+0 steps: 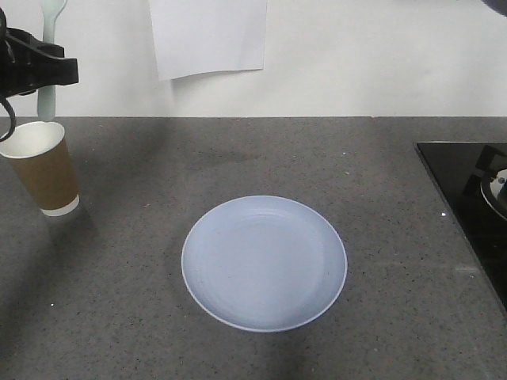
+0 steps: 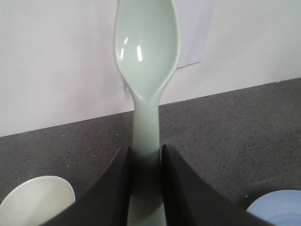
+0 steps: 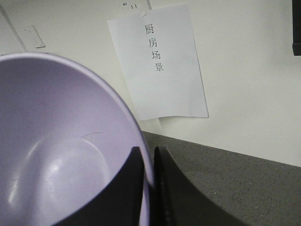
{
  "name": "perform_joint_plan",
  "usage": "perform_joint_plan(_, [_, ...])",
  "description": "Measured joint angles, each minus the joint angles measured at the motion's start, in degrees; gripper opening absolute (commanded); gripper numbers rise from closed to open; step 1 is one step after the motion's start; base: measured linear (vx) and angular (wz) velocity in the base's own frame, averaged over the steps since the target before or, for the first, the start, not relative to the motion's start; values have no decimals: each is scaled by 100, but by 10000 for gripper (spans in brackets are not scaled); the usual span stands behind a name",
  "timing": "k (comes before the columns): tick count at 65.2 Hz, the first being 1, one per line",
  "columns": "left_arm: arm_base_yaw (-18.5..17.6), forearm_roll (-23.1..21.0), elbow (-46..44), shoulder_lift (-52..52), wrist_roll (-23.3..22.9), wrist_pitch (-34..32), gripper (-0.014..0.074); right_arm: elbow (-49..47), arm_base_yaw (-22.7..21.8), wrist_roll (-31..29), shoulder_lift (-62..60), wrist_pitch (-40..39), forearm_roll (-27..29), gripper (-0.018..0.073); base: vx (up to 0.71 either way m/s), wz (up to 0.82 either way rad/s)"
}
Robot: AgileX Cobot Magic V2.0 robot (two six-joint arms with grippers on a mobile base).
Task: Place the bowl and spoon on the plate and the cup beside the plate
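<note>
Beside plate (image 1: 264, 263), open counter (image 1: 238, 158); cup (image 1: 43, 168) far left.

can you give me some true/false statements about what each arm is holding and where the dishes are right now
1. The left gripper is shut on the spoon, scoop pointing up. True.
2. The bowl sits on the plate. False: the plate is bare, and the right gripper pinches the bowl's rim, held up off the counter.
3. The cup stands upright on the counter, left of the plate. True.
4. The cup touches the plate. False: bare counter lies between them.
5. The spoon lies inside the cup. False: it is held above the cup.
</note>
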Motion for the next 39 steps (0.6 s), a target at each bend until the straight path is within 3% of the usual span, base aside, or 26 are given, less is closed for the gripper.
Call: perform_joint_plan(39, [0,0,0,0,0,0,-6,0,0,0,0,0,0,-5,0,0])
